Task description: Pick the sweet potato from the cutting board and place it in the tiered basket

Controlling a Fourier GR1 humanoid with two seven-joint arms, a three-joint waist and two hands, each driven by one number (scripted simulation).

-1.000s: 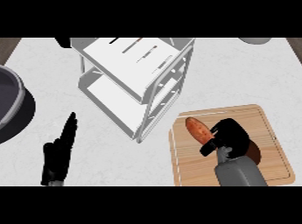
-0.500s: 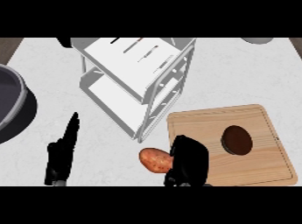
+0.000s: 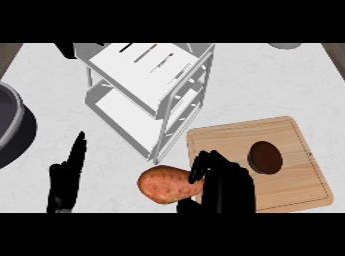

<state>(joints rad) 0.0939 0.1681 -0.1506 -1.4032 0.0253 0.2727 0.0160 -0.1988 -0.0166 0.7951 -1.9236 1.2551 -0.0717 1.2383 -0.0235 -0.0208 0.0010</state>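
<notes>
Just off the left edge of the cutting board (image 3: 300,150), the right hand (image 3: 223,187) curls round the sweet potato (image 3: 162,185): carry step, seemingly; next, raise it toward the tiered basket (image 3: 127,112).

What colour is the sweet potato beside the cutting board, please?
The sweet potato is orange; head view.
</notes>
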